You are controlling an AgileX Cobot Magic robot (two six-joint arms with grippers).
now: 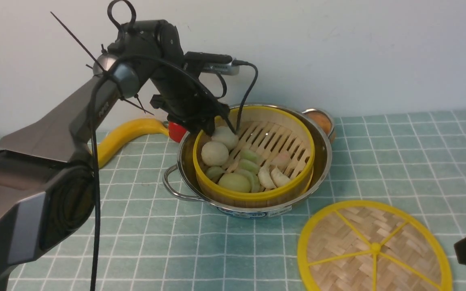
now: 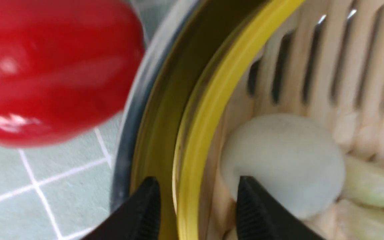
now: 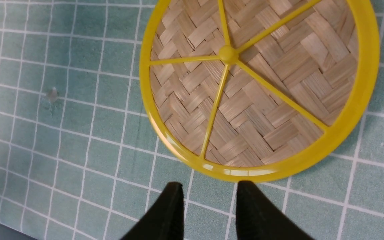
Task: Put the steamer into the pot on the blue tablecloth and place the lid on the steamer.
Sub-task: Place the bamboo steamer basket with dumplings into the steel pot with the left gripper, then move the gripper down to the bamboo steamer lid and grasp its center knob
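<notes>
Teal checked cloth, the blue tablecloth (image 1: pixel 399 161), carries one pot (image 1: pixel 323 161) with one steamer (image 1: pixel 257 197) seated inside it. One lid (image 1: pixel 374 248) lies flat on the cloth near the pot. Two grippers show. The left gripper (image 2: pixel 197 206) stands astride the steamer's yellow rim, fingers parted and pinching nothing. The right gripper (image 3: pixel 208 206) hovers just beside the lid's edge, likewise parted and empty. The left would do best to rise straight up (one finger is close by a white bun (image 2: pixel 282 160)) so neither rim nor bun gets dragged.
</notes>
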